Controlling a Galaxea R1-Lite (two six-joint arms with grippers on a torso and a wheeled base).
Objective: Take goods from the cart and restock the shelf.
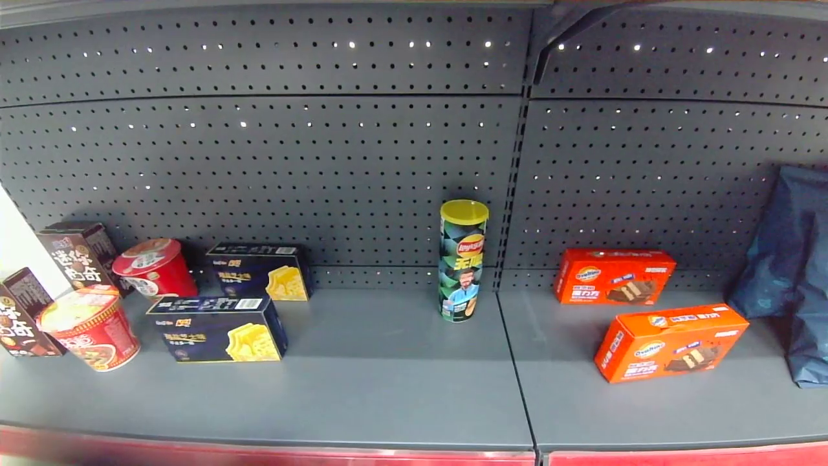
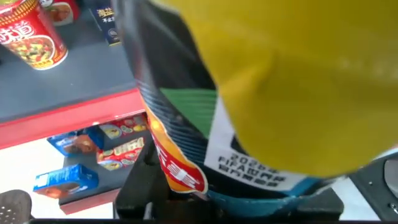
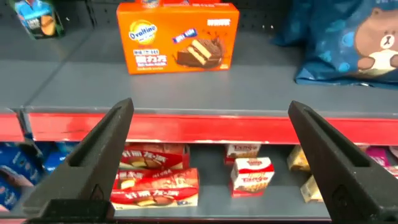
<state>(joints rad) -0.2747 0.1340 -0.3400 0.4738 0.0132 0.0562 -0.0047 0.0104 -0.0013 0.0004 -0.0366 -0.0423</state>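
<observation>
The left gripper (image 2: 186, 205) has its jaws clenched on a chip can (image 2: 267, 81), gripped low on the body with the yellow lid end free; the can is held out in front of the shelf's red front edge, not yet over the shelf (image 1: 388, 388); the right gripper (image 3: 210, 109) hangs with jaws released and wide apart, nothing between them, just off the front edge and facing an orange box (image 3: 177, 37); farther in, a second chip can (image 1: 463, 260) stands upright near the back edge at the shelf's middle, which looks like the place to match; noodle cups (image 1: 90, 327) and dark blue boxes (image 1: 218, 329) sit toward the left end, a blue bag (image 1: 795, 259) at the right end; the held can is probably light, a stiff tube that would dent under hard pressure, with a glossy skin that may slip; a hold round the mid-body seems safest, clear of the pop-off lid; tall and narrow, it will likely tip unless set down squarely
</observation>
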